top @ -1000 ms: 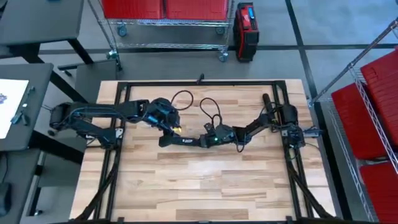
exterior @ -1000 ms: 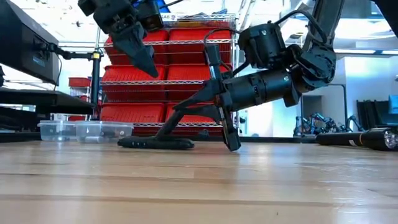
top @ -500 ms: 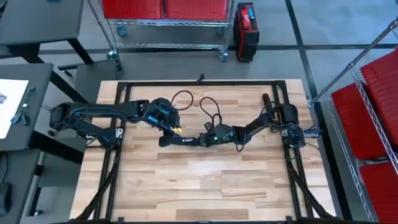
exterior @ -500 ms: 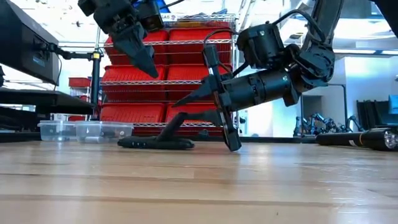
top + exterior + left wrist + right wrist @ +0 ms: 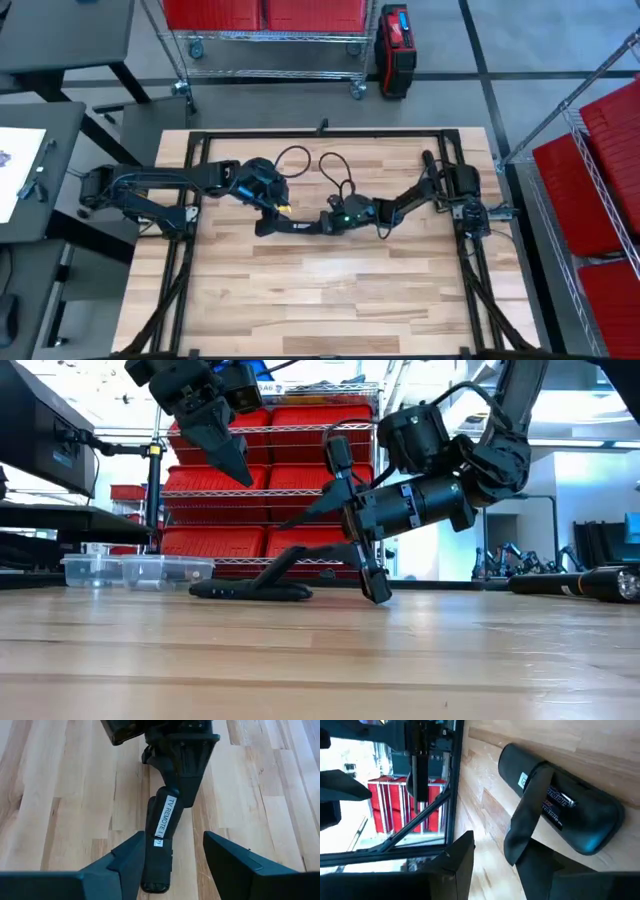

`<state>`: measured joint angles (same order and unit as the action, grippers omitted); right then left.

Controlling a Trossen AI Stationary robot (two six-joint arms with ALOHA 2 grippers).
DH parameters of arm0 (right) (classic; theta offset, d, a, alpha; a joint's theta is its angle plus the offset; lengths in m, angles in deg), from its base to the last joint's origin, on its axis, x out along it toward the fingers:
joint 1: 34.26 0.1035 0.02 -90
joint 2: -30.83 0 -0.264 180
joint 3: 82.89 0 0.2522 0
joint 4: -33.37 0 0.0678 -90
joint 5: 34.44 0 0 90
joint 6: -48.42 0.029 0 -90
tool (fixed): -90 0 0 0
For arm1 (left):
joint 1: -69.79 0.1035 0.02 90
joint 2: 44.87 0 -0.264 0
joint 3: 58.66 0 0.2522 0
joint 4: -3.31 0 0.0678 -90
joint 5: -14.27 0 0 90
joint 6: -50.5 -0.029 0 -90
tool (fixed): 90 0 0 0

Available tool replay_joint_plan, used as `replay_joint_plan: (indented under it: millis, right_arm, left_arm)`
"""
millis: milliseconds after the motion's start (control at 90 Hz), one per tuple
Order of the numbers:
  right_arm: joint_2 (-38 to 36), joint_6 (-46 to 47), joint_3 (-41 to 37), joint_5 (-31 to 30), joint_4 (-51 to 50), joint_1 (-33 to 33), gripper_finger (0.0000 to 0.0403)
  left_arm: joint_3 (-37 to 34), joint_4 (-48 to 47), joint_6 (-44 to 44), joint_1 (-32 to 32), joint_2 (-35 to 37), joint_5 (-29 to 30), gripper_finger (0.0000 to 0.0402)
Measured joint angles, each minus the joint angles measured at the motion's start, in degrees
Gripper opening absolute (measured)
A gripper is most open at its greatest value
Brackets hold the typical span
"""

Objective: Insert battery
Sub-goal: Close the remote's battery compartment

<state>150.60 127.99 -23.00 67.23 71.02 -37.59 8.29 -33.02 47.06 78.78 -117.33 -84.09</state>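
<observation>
Right gripper (image 5: 372,575) spread wide, one fingertip pressing the table (image 5: 300,300), the remote (image 5: 291,226) lying flat just ahead, its battery cover raised. Left gripper (image 5: 238,468) hovers above the remote, fingers parted, holding nothing visible.

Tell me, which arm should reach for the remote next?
Probably left. The left tool hangs open right above the TV remote. The right tool sits low at the remote's end.

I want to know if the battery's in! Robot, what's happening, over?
Left gripper open, above the TV remote. Right gripper at the remote's far end, grip unclear. Battery visible in the remote. Nothing in the way.
</observation>
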Motion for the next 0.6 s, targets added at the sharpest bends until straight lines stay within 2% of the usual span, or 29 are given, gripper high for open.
replay_joint_plan:
  millis: [200, 600]
  right_arm:
    - [0.0, -0.2, 3.9, 6.8, -7.4, -1.4, 0.0107]
    - [-2.6, -11.7, 13.3, 7.0, -35.2, -4.0, 0.0094]
  left_arm:
    - [0.0, -0.1, -0.8, 0.0, 0.0, 0.0, 0.0179]
    - [0.0, -0.9, -0.8, 0.0, 0.0, 0.0, 0.0179]
